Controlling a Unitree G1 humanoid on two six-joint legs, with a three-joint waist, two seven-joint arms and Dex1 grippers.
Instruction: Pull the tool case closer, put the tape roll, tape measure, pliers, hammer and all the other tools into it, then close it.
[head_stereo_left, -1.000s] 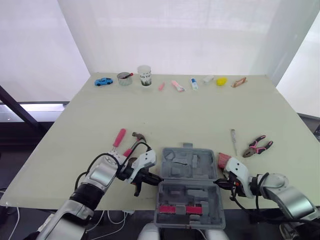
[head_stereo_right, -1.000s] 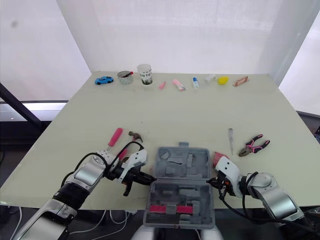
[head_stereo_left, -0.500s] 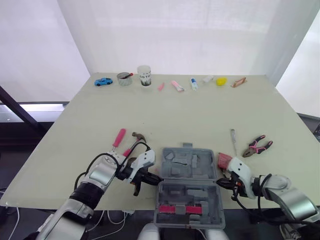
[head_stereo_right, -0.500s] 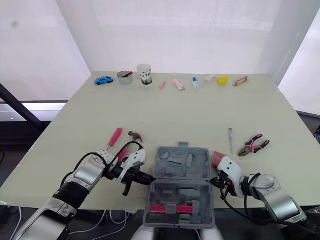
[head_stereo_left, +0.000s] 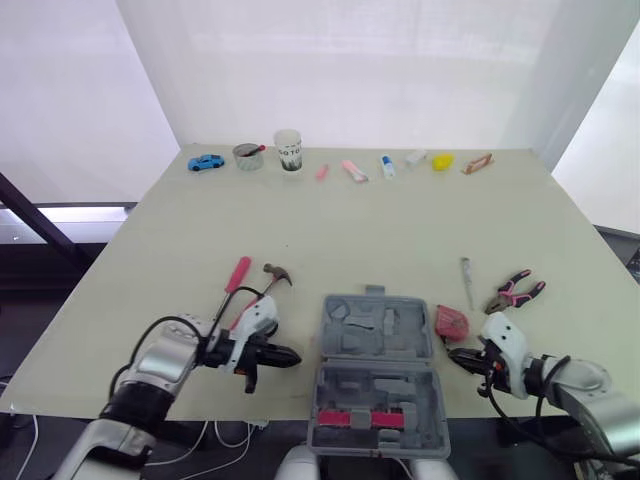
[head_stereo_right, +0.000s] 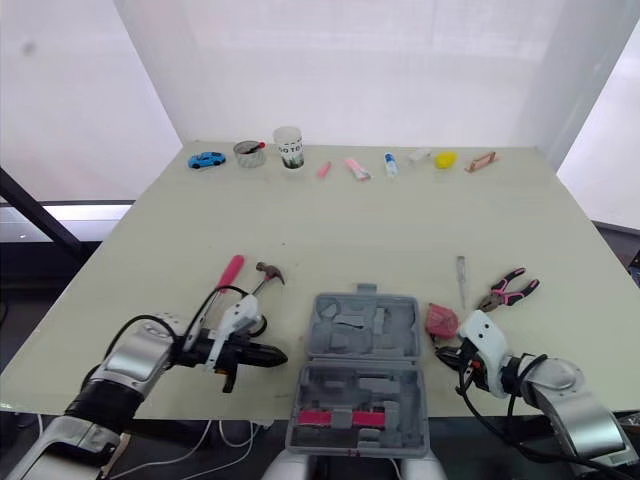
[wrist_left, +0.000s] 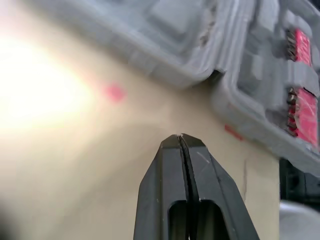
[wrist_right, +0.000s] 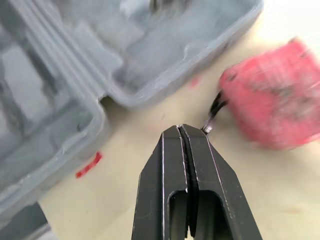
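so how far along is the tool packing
Done: the case sits open at the near table edge. In hand: nothing; the left gripper and right gripper are shut and empty, either side of the case. Left: tape roll, tape measure, pliers, screwdriver, hammer and red-handled tool lie on the table, then closing.

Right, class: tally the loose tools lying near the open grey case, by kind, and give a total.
Screwdrivers: 2
Hammer: 1
Pliers: 1
Tape measure: 1
Tape roll: 1
Total: 6
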